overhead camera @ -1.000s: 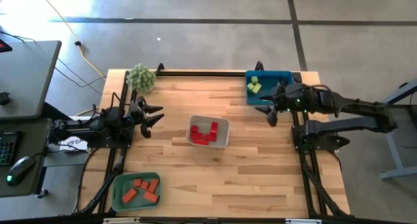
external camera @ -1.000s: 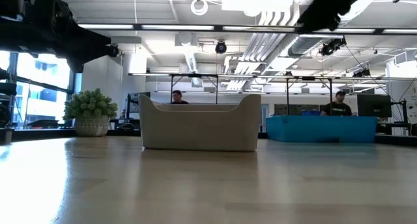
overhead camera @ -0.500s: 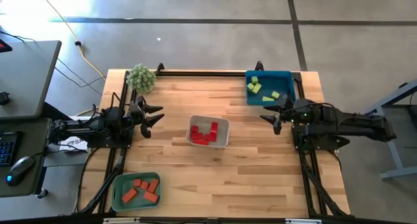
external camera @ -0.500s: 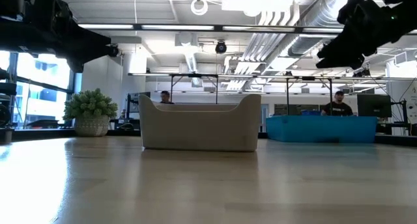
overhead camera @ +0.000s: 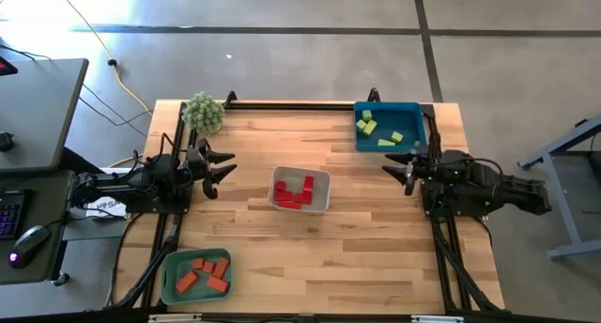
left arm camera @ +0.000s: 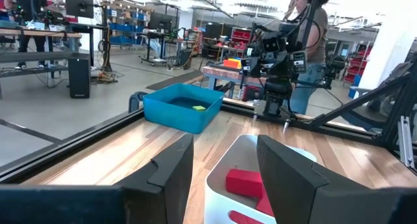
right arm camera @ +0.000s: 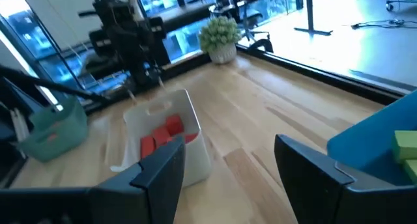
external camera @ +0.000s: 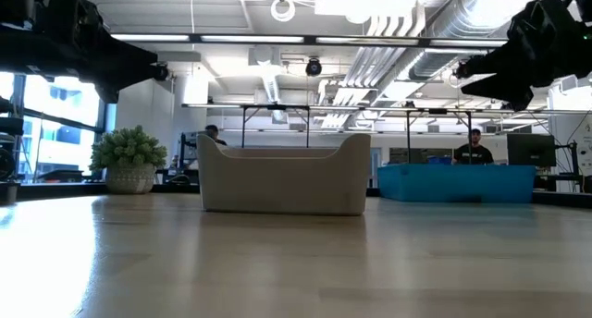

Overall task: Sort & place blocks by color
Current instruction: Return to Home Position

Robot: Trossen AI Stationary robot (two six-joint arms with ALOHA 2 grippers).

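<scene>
Red blocks (overhead camera: 296,192) lie in a white tray (overhead camera: 322,178) at the table's middle. Yellow-green blocks (overhead camera: 368,126) lie in a blue tray (overhead camera: 413,110) at the far right, and orange-red blocks (overhead camera: 207,274) in a green tray (overhead camera: 171,267) at the near left. My left gripper (overhead camera: 223,168) hangs open at the left side, pointing level at the white tray (left arm camera: 238,155). My right gripper (overhead camera: 402,169) hangs open at the right side, just nearer than the blue tray, pointing across at the white tray (right arm camera: 189,113). Nothing is between either pair of fingers.
A fuzzy green plant (overhead camera: 203,112) in a pot stands at the far left corner. Black rails (overhead camera: 282,104) run along the table's far edge and both sides. Bare wood lies between the trays. People (external camera: 474,152) show in the room behind.
My right gripper has sunk and drawn back toward the table's right edge, its arm folding away from above the blue tray and its fingers tipping up to near level. It has stayed open. The blue tray's blocks now show uncovered.
</scene>
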